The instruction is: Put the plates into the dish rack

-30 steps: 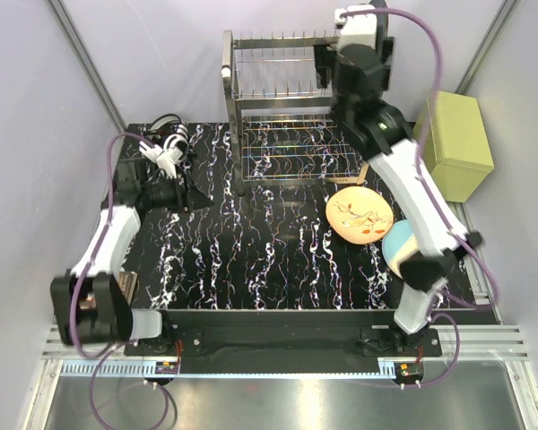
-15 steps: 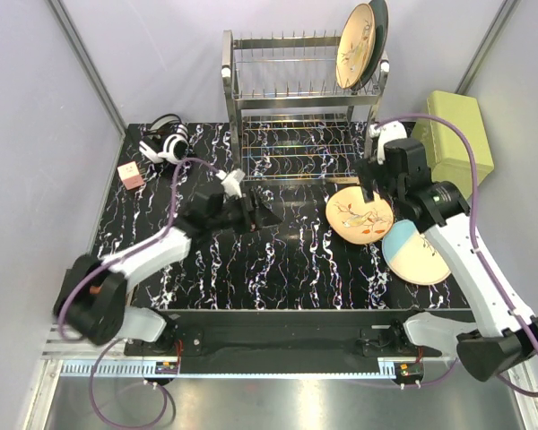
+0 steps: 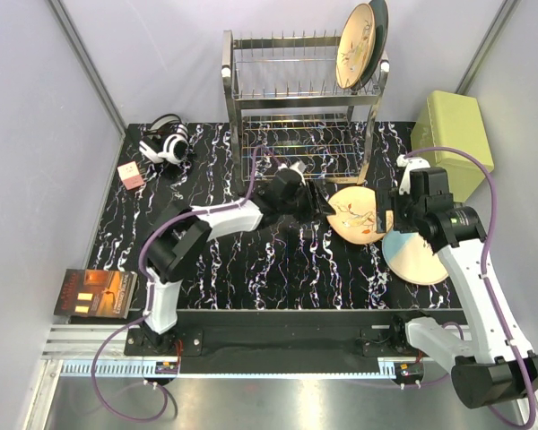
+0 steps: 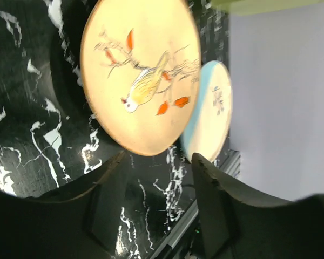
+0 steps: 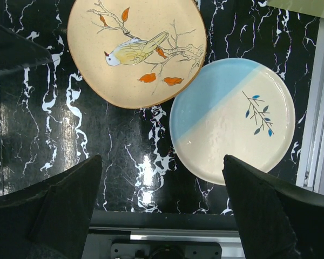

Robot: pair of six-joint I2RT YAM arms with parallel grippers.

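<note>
The dish rack (image 3: 300, 98) stands at the back. An orange-peach plate (image 3: 354, 45) stands upright at the right end of its top tier, with a dark plate (image 3: 380, 31) close behind it. A second orange-peach plate with a bird (image 3: 359, 215) lies flat on the table and also shows in the left wrist view (image 4: 140, 75) and the right wrist view (image 5: 135, 48). The cream and pale-blue plate (image 3: 417, 255) lies right of it (image 5: 232, 121). My left gripper (image 3: 327, 204) is open and empty at the bird plate's left edge (image 4: 156, 199). My right gripper (image 3: 399, 219) is open wide and empty above both plates (image 5: 162, 216).
An olive-green box (image 3: 453, 143) stands at the right of the rack. Headphones (image 3: 166, 143) and a small pink cube (image 3: 130, 175) lie at the back left. A book (image 3: 94, 294) lies on the table's front left corner. The table's metal front rail (image 5: 167, 237) is below the right gripper.
My left arm has swung right across the table to the bird plate's left edge. My right arm has drawn back from the rack to above the two flat plates.
</note>
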